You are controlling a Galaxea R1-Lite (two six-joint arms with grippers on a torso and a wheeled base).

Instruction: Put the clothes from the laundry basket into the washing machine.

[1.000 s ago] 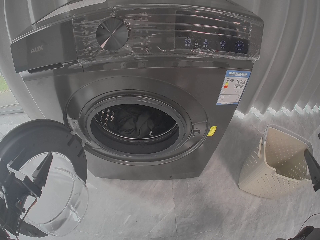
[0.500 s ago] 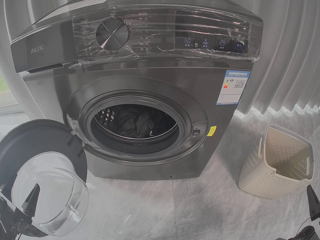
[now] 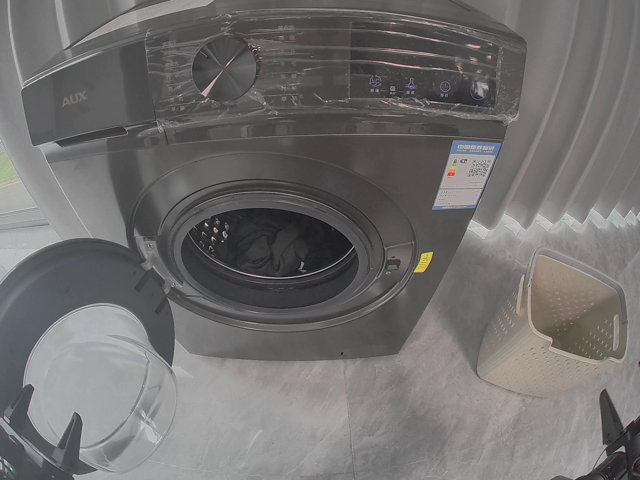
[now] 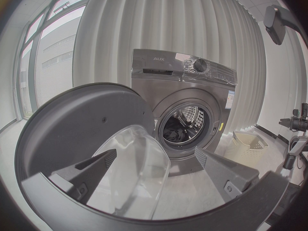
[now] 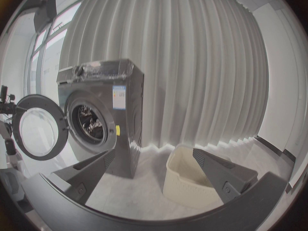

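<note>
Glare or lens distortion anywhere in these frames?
Head view: streaky highlights on the plastic film over the washing machine panel, and the door glass reflects light. Both wrist views: strong fisheye bowing the curtain, dark corners; left wrist view has a bright window.

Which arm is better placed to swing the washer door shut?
Probably the left: the left gripper, open, sits close to the swung-out door, while the right gripper is over by the laundry basket.

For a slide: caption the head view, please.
Dark clothes lie in the open washing machine; the empty laundry basket stands beside it.
</note>
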